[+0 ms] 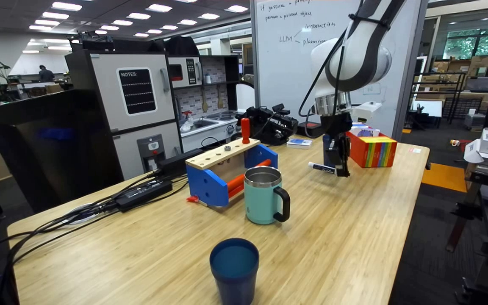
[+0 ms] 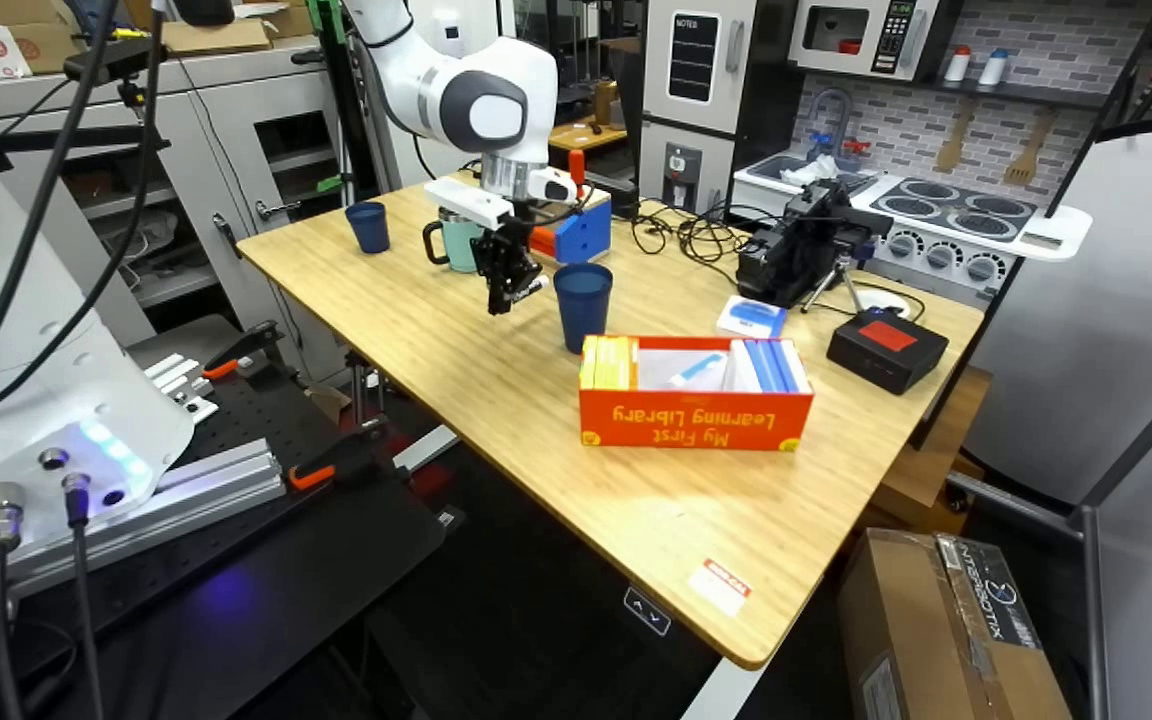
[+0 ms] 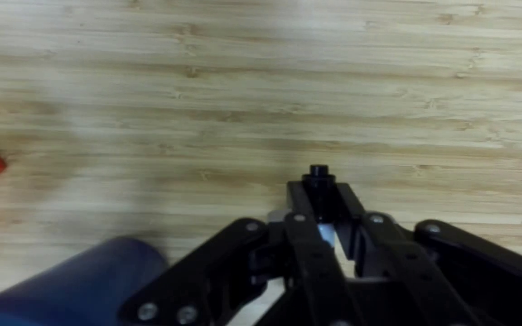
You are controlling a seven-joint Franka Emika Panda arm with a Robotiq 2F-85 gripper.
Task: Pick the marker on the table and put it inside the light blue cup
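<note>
while the pincer [image 3: 322, 197] grips it, the marker [image 1: 321, 167] juts sideways.

- the arm [image 1: 350, 63], white and dark grey, reaches in from the upper right of the frame in an exterior view and bends downward;
- its silver wrist [image 1: 333, 104] hangs right of centre as I look, aimed down;
- the white base [image 2: 56, 400] stands at the left edge in an exterior view, pale lights [image 2: 116, 450] glowing on it;
- the black gripper [image 3: 320, 199] shows low in the wrist view, right of centre; its fingers [image 3: 298, 197] are pinched on the marker [image 1: 317, 166], the linkages [image 3: 224, 253] splayed either side
</note>
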